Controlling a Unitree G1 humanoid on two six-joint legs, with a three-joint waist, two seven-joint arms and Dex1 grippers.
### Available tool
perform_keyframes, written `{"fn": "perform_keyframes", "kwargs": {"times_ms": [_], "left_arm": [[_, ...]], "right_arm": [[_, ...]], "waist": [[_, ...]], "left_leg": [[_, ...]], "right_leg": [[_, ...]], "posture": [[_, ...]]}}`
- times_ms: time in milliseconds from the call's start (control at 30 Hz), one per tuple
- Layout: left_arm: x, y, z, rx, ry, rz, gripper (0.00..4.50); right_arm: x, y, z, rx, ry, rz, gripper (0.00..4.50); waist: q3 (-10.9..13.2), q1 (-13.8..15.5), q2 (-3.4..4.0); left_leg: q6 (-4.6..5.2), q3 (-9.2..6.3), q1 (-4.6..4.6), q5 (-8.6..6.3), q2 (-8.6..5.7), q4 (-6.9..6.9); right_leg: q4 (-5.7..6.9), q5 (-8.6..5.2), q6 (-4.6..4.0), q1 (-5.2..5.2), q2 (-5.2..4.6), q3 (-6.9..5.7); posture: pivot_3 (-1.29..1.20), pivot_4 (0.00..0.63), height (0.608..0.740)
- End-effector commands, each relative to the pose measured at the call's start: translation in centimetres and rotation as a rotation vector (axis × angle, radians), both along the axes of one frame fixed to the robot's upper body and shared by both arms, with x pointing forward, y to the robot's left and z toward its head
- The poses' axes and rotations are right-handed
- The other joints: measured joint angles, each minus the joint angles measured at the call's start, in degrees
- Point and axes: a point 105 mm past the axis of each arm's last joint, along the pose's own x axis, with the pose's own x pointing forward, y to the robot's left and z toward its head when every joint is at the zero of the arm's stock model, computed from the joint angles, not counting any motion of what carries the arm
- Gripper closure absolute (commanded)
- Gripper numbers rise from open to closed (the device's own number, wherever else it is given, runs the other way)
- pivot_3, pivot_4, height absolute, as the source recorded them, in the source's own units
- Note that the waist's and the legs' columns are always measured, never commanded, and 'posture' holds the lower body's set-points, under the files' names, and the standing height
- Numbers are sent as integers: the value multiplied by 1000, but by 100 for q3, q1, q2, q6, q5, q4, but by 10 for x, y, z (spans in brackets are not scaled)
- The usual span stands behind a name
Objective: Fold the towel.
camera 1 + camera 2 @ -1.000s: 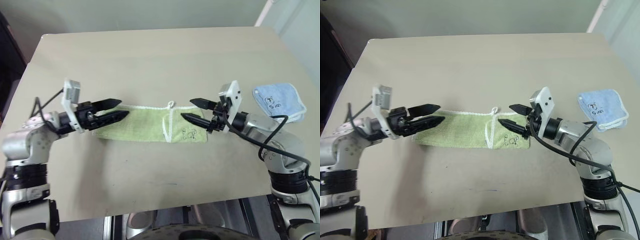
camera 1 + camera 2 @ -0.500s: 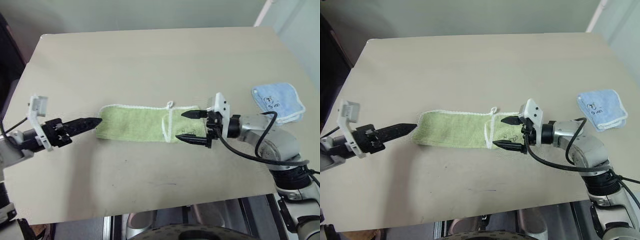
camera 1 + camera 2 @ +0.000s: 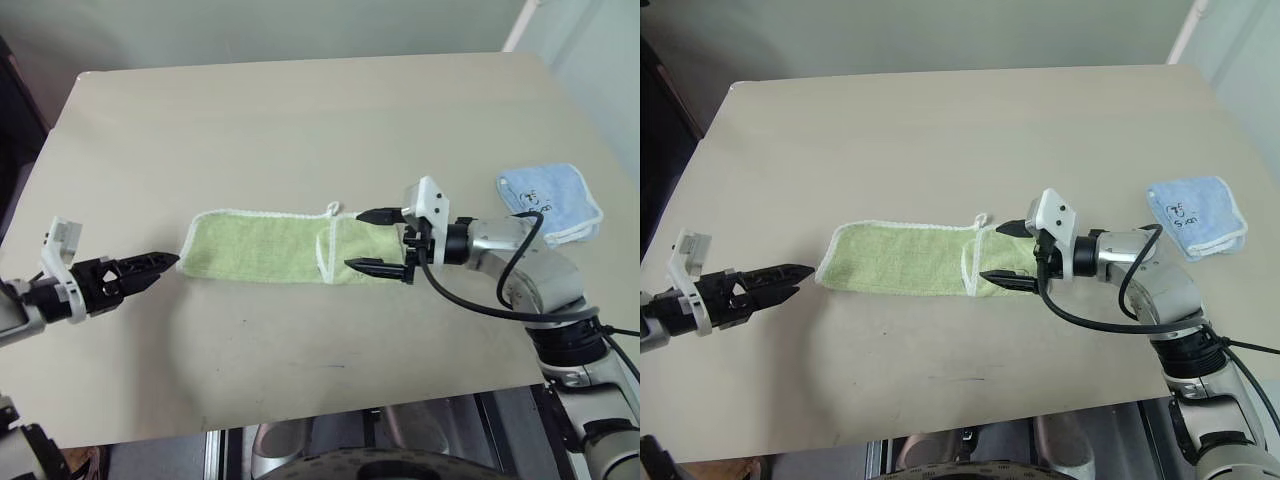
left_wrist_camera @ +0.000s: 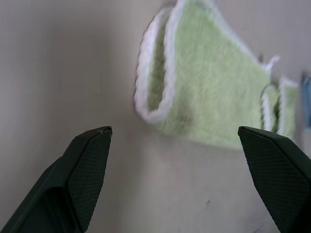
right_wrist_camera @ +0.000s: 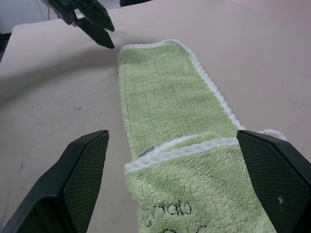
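Table (image 3: 300, 120), a plain beige top, carries the long light green terry towel (image 3: 265, 250) with white edging, lying between my hands. My right gripper (image 3: 375, 241) hovers spread over its overlapped end; my left gripper (image 3: 160, 264), spread and empty, sits just off the other end. Beyond my right arm lies a folded light blue cloth (image 3: 548, 196). My right wrist view reveals the towel's black doodle mark (image 5: 170, 213).

Green towel (image 3: 270, 249) lies folded on the table (image 3: 300, 120) between both grippers' spread fingers.

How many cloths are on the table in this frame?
2. The green towel lies folded into a long strip at the table's middle; a smaller blue cloth sits folded near the table's right edge. None seem hidden.
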Motion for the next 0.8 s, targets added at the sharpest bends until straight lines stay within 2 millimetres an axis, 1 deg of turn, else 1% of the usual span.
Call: {"fn": "perform_keyframes", "kwargs": {"times_ms": [33, 167, 267, 367, 467, 667, 767, 800], "left_arm": [[7, -3, 2, -28, -13, 13, 0], [11, -11, -7, -46, 16, -1, 0], [11, -11, -7, -52, 22, -3, 0], [10, -7, -6, -42, 33, 2, 0], [10, 1, -5, -43, 48, 33, 0], [4, 12, -14, 17, 95, 37, 0], [2, 9, -18, -20, 115, 33, 0], [3, 1, -19, -41, 114, 12, 0]], "right_arm": [[0, 2, 12, 15, -63, -4, 46], [0, -3, 11, 11, -63, -32, 46], [-1, -5, 11, 9, -60, -47, 46], [-3, -7, 9, 4, -58, -56, 46], [-3, -7, 8, 10, -54, -68, 46], [-3, -6, 7, 11, -56, -79, 46], [0, -7, 7, 19, -57, -100, 46], [1, -7, 7, 22, -57, -106, 46]], "waist": [[0, 0, -1], [0, 1, -5], [0, 3, -9], [-1, 5, -11], [-1, 7, -15], [-1, 4, -16], [-1, 2, -16], [-1, 1, -16]], "left_leg": [[-2, 0, 1, 2, 1, -1], [-5, 0, 7, 6, 2, -2], [-8, 0, 7, 7, 2, -2], [-12, 0, 9, 10, 3, -2], [-13, -1, 13, 11, 4, -2], [-16, -1, 16, 16, 3, -1], [-19, -1, 18, 18, 3, -2], [-19, -1, 18, 18, 3, -2]], "right_leg": [[2, 0, -1, 0, 1, 0], [4, 1, -2, 3, 2, 0], [4, 1, -2, 3, 4, 0], [5, 1, -2, 5, 5, 0], [7, 1, -3, 8, 7, 0], [26, 1, -7, 3, 7, 1], [36, -1, -10, -1, 7, 2], [39, -2, -11, -3, 7, 2]], "posture": [[0, 150, 740], [0, 150, 740], [0, 150, 740], [0, 150, 740], [0, 150, 740], [0, 150, 740], [0, 150, 740], [0, 150, 740]]}}
